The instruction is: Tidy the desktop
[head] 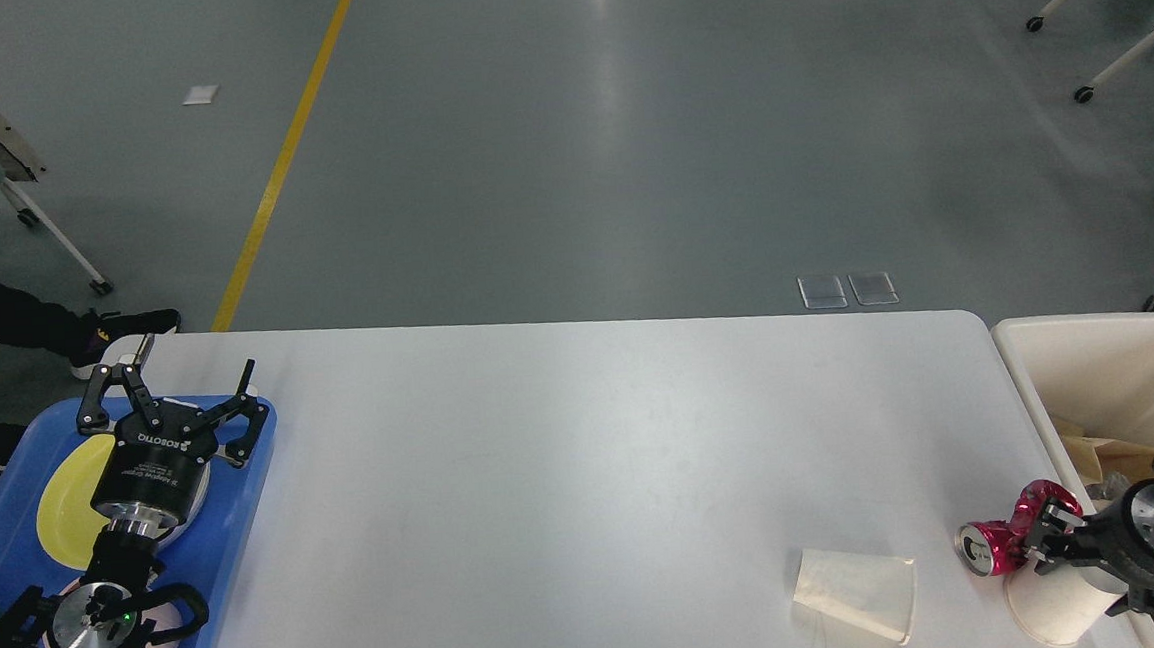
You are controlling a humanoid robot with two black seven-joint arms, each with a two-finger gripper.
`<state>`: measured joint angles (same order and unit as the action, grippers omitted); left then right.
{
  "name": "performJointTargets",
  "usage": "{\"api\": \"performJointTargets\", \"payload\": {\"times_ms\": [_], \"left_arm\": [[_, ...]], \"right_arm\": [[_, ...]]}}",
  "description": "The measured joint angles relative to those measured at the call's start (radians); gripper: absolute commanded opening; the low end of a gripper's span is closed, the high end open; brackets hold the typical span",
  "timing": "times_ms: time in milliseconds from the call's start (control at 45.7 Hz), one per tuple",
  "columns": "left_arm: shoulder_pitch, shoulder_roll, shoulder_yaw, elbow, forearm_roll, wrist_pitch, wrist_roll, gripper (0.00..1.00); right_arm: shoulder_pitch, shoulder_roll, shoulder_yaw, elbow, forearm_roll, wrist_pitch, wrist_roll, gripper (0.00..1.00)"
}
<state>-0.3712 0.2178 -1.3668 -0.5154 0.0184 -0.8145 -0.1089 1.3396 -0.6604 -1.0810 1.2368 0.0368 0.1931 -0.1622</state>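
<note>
Desktop [587, 484]: big white top with rounded corners, fills the lower middle of the head view, grey floor beyond its far edge. Most of the surface is bare.

Left gripper [189, 373] hangs over the blue tray [237, 505] at the desktop's left end, fingers spread wide, nothing between them. One fingertip pokes past the tray's far rim. Under it on the tray, a yellow plate [62, 501], partly covered by the wrist.

Right gripper [1041, 541] sits low at the near right corner, pointed down. Fingers are close in against the crushed red can [1001, 538], which lies on its side with the silver end facing the camera. Fingers touch or nearly touch the can's rear part; can't tell whether they actually clamp it, since the view is dark and end-on there.

Paper cup [1055, 605] lies tipped just below the can and under the right wrist, mouth toward the near edge, partly hidden by the arm. Second paper cup [859, 592], flattened and on its side, rests left of the can, near but apart from it.

Beige bin [1090, 353] stands just beside the desktop's right edge, with brown paper scraps inside.
</note>
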Motion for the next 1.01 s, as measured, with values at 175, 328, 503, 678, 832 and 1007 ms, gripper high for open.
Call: {"api": "performJointTargets", "payload": {"times_ms": [175, 328, 503, 678, 832, 1007], "left_arm": [[0.000, 0.000, 0.000, 0.000, 0.000, 0.000, 0.000, 0.97], [0.000, 0.000, 0.000, 0.000, 0.000, 0.000, 0.000, 0.97], [0.000, 0.000, 0.000, 0.000, 0.000, 0.000, 0.000, 0.97], [0.000, 0.000, 0.000, 0.000, 0.000, 0.000, 0.000, 0.97], [0.000, 0.000, 0.000, 0.000, 0.000, 0.000, 0.000, 0.97], [0.000, 0.000, 0.000, 0.000, 0.000, 0.000, 0.000, 0.97]], "right_arm": [[-0.009, 0.000, 0.000, -0.001, 0.000, 0.000, 0.000, 0.09], [-0.010, -0.009, -0.001, 0.002, 0.001, 0.000, 0.001, 0.08], [0.013, -0.040, -0.013, 0.007, 0.004, 0.008, 0.004, 0.09], [0.130, -0.107, -0.064, 0.037, 0.006, 0.057, 0.002, 0.09], [0.354, -0.130, -0.202, 0.063, 0.005, 0.223, 0.001, 0.00], [0.664, -0.117, -0.366, 0.104, 0.005, 0.452, 0.001, 0.00]]}}
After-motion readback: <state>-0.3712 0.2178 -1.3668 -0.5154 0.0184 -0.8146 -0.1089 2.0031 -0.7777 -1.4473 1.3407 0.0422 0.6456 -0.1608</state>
